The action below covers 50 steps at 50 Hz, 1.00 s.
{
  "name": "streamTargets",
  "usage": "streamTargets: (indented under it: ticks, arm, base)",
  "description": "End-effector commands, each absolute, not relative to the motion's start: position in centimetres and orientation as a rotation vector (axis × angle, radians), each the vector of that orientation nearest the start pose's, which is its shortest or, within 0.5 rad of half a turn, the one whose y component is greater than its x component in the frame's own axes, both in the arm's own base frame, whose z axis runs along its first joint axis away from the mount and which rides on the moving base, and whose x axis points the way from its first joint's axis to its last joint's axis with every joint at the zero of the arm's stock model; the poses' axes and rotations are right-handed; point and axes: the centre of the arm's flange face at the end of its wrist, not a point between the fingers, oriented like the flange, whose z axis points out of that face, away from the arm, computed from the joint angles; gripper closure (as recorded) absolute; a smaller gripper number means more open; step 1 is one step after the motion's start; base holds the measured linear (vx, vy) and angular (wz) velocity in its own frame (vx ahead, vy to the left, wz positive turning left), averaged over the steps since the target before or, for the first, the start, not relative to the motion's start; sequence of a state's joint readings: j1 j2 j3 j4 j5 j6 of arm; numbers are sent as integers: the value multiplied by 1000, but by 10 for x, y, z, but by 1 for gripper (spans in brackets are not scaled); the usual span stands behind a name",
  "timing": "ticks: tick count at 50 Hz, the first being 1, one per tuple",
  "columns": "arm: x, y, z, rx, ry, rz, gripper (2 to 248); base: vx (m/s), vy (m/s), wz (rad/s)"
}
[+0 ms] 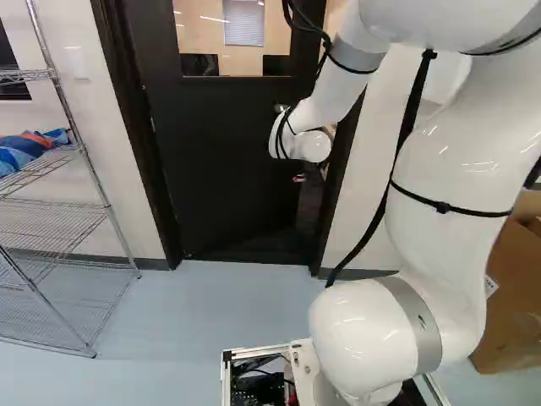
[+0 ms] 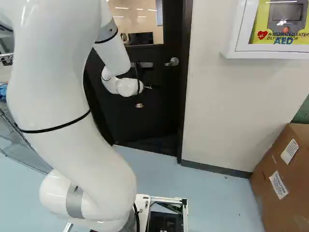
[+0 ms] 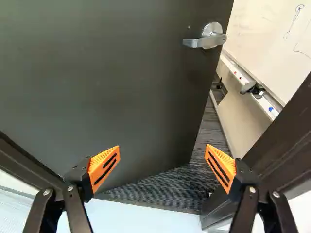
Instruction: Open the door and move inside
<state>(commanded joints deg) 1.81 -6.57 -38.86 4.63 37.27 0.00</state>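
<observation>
While the gripper point(image 3: 163, 153) stands open and empty, the dark door point(image 3: 107, 77) hangs ajar ahead of its fingers; unheld, it may swing back, and skewed driving may catch them on the door frame point(image 3: 284, 136).

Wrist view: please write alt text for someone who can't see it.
A dark door with a metal lever handle stands partly open, a whiteboard showing through the gap. In front, the orange-tipped claw is spread wide, holding nothing.
</observation>
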Motion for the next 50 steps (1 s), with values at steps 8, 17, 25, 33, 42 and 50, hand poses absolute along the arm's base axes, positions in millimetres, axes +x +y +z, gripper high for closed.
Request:
streamTargets:
  ticks: [8, 17, 25, 33, 42, 50]
  arm:
    - [467, 9, 441, -2561, 89, -1796, 3]
    - [449, 6, 443, -2551, 97, -1816, 3]
    - [433, 3, 444, -2542, 105, -1836, 3]
    - [418, 0, 445, -2530, 109, -1858, 3]
    - [404, -2, 446, -2513, 92, -1886, 3]
    - [401, -1, 447, -2495, 53, -1910, 3]
  base:
    - [0, 0, 0]
    - [0, 0, 0]
    - [0, 0, 0]
    - [0, 0, 0]
    - [0, 0, 0]
    - [0, 0, 0]
